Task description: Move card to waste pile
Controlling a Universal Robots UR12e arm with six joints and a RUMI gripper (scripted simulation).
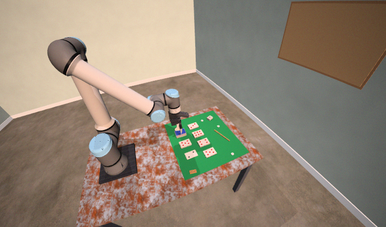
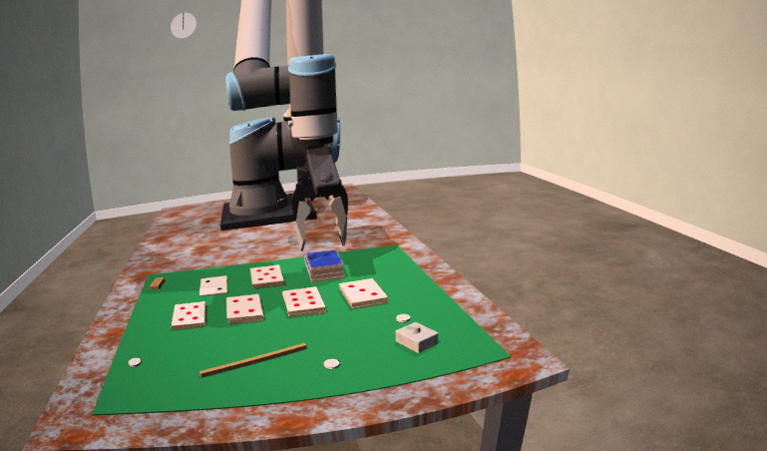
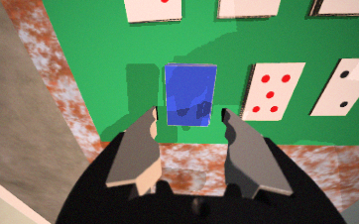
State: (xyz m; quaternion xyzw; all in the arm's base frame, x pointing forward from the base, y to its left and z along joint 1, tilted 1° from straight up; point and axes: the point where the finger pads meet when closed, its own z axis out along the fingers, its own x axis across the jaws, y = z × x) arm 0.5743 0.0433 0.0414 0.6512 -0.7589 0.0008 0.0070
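Note:
The face-down stock [image 1: 180, 131] [image 2: 324, 258] [image 3: 189, 94] is a blue-topped stack of plywood tiles at the near corner of the green mat [image 1: 231, 143] [image 2: 375, 358] [image 3: 95, 50]. Beside it in the same row lies the waste pile, topped by a card with five red pips [image 1: 184, 143] [image 2: 266, 275] [image 3: 271, 91]. A card with two black pips [image 1: 190, 154] [image 2: 212, 284] [image 3: 345, 86] follows it. My gripper [image 1: 179, 128] [image 2: 322, 244] [image 3: 188, 108] hangs a little above the stock, pointing down, fingers half open and straddling the stack's width. Nothing is between them.
A second row of red-pip cards [image 2: 362, 292] [image 2: 303, 300] [image 2: 244, 307] lies farther out. A wooden stick [image 1: 221, 134] [image 2: 252, 359], a small block [image 1: 209, 117] [image 2: 416, 336], white discs [image 2: 331, 363] and a small brown tile [image 1: 193, 171] [image 2: 157, 282] also lie on the mat.

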